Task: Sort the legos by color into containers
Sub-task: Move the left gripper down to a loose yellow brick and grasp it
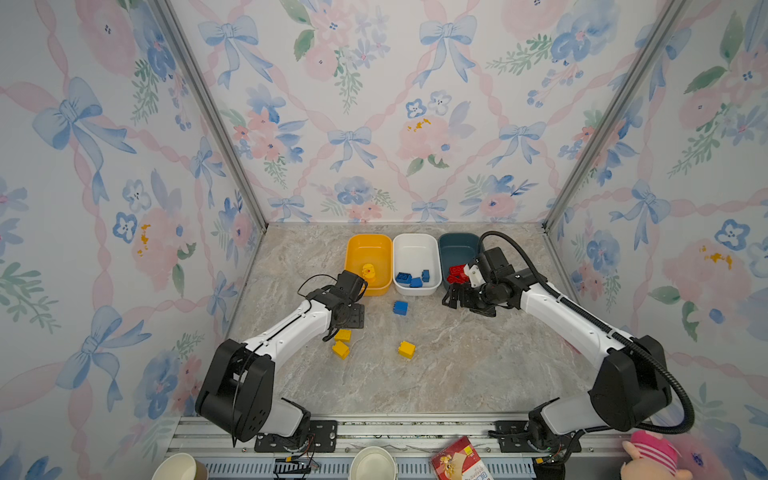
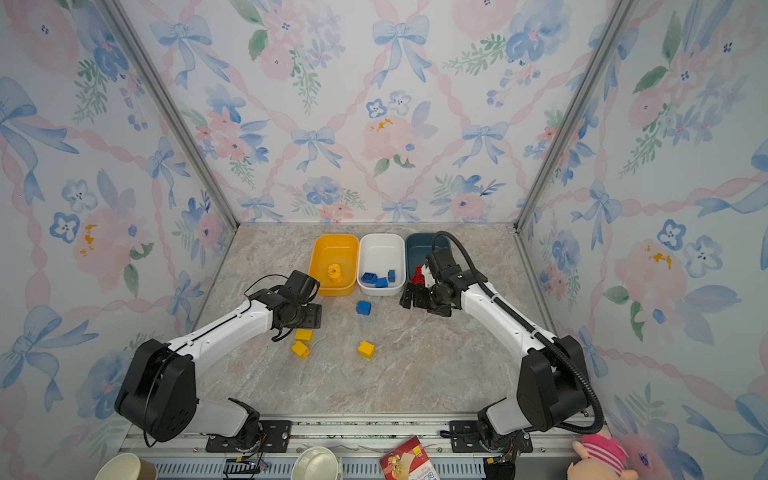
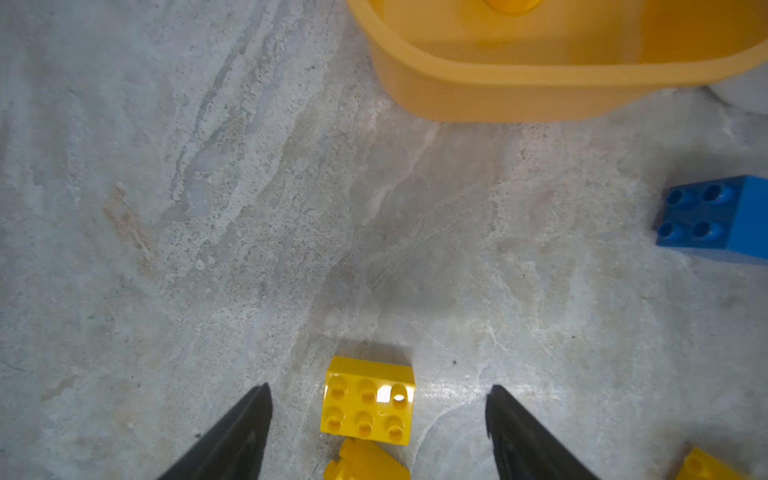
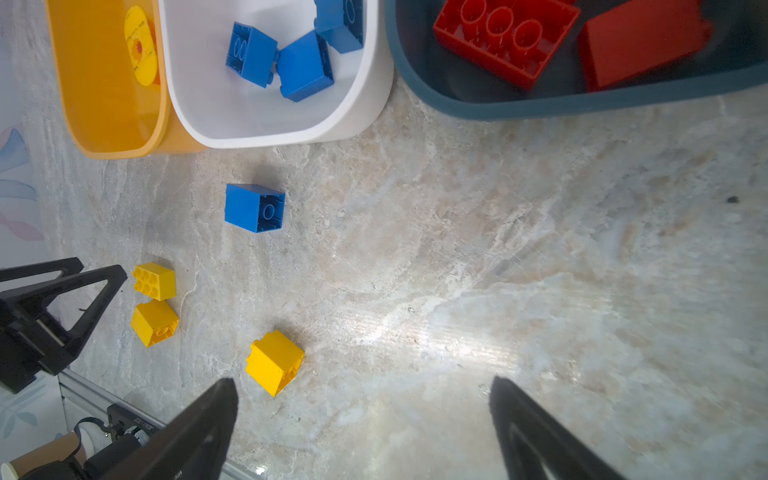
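1. The marble table carries three tubs side by side along its far edge: the yellow-orange tub, the white tub and the teal tub. One yellow piece lies in the first, blue bricks in the second and red bricks in the third.
2. My right gripper hangs near the teal tub, spread wide, with nothing in it. I judge it best kept clear of my left arm's path.
3. My left gripper is the one at work. It is well spread and empty. In the left wrist view the oblong yellow brick shows between its tips and touches neither.
4. That brick lies studs up on the table, near the yellow-orange tub. My fingers would close along its length, so I should descend straight, stay centred, and squeeze only once both tips sit below its top edge.
5. A second yellow brick sits just beside it, perhaps touching, but off my closing line. A skewed descent could nudge it or wedge it in.
6. The third yellow brick and the loose blue brick lie apart and can wait.
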`<state>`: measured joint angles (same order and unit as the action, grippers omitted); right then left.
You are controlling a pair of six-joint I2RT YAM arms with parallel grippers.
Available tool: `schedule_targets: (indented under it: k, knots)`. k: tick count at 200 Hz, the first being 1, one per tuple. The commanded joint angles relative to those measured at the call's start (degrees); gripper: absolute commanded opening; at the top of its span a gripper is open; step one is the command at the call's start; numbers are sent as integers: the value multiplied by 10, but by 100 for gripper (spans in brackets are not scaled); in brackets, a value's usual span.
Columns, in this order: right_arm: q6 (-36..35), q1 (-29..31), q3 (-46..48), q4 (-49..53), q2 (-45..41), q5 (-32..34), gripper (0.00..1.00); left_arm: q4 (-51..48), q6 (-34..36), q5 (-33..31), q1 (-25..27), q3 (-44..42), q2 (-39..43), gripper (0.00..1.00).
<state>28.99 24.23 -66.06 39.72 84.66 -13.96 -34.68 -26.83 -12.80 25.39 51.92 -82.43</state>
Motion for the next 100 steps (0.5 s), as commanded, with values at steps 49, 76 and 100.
schedule_targets:
  k: [49, 76, 100]
  knots:
    - [0, 7, -10, 2, 12, -2, 97, -17, -10, 42, -12, -15, -45, 76]
    - [1, 8, -12, 1, 16, -3, 97, -18, -16, 42, -18, -18, -54, 75]
    - [1, 7, -14, 1, 19, -4, 97, -18, -19, 42, -24, -19, -64, 75]
